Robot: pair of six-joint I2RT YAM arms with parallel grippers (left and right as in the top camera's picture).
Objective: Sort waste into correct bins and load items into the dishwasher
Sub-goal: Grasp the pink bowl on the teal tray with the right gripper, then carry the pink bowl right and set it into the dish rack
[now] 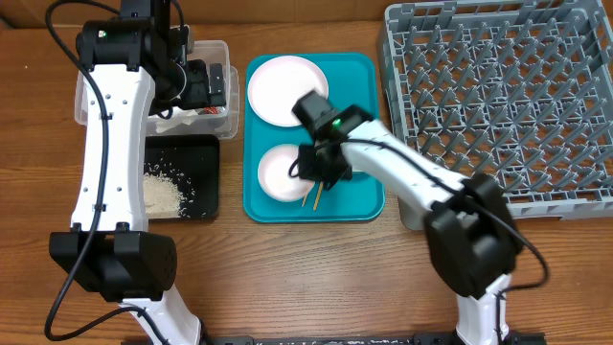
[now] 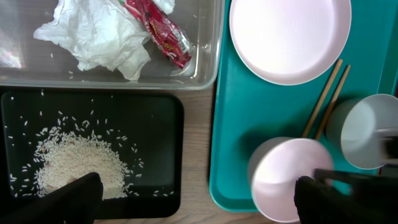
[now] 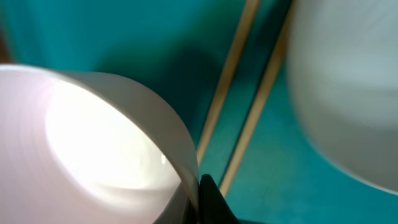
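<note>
Step in hand: loading dishes. The waste looks sorted, and the bowl (image 1: 281,172) on the near half of the teal tray (image 1: 359,72) is being taken up.
Right end effector (image 1: 321,158): closed, pinching the bowl's rim on its right side, as far as the wrist view shows.
Left end effector (image 1: 206,84): fingers wide apart, holding nothing, hanging over the clear tub (image 1: 218,50) left of the teal tray.
Next move: probably lift the bowl straight up, carry it right to the dish rack (image 1: 498,96) beside the teal tray, and stand it between pegs.
In the way: the chopsticks (image 2: 326,99) lie just beside the bowl, and a cup (image 2: 364,130) is close on the other side. A tilted lift could knock either.
Also on the teal tray: the plate (image 1: 285,89) at the far end.
Left of the teal tray: napkin (image 2: 93,34) and wrapper (image 2: 158,31) in the clear tub, rice (image 1: 165,190) in the black tray (image 1: 206,153).
</note>
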